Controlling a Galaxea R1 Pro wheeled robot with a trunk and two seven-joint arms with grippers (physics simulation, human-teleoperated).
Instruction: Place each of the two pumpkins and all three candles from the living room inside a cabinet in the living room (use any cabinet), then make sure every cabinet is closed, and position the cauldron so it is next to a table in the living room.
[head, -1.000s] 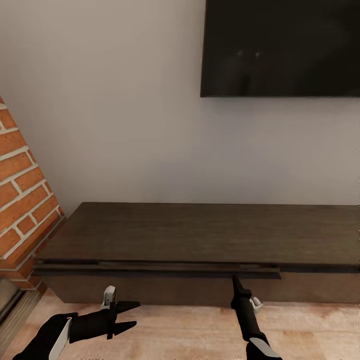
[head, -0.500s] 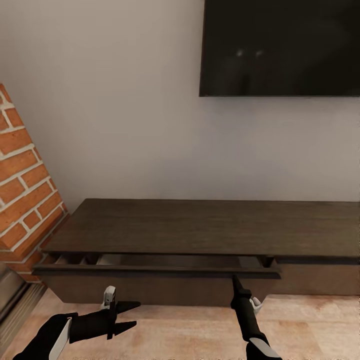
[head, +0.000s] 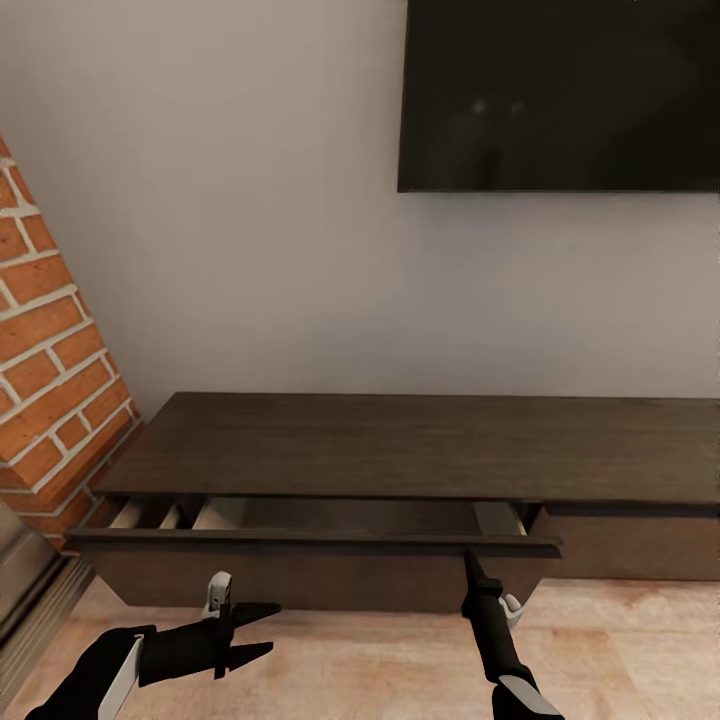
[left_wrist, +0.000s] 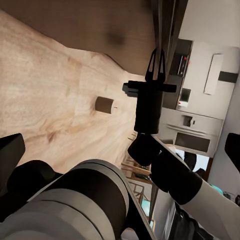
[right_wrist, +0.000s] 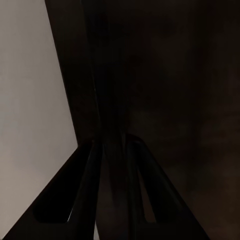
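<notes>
The drawer (head: 315, 543) of the cabinet (head: 420, 450) now stands further out than a second ago, its pale interior showing along the gap; the whole view has also shifted a little, so the camera moved too. Nearest, two arms over the wooden floor (head: 620, 650): the left gripper (head: 262, 630) hangs apart from the cabinet, its two fingers spread and holding nothing; the right gripper (head: 470, 562) reaches up to the drawer's top lip, fingers pressed close together on that edge, as the right wrist view shows. One candle (left_wrist: 104, 104) lies on the floor near the cabinet's base in the left wrist view. Beyond: one cabinet against the wall; one brick column (head: 50, 360) on the left; one dark screen (head: 560, 95) above.
</notes>
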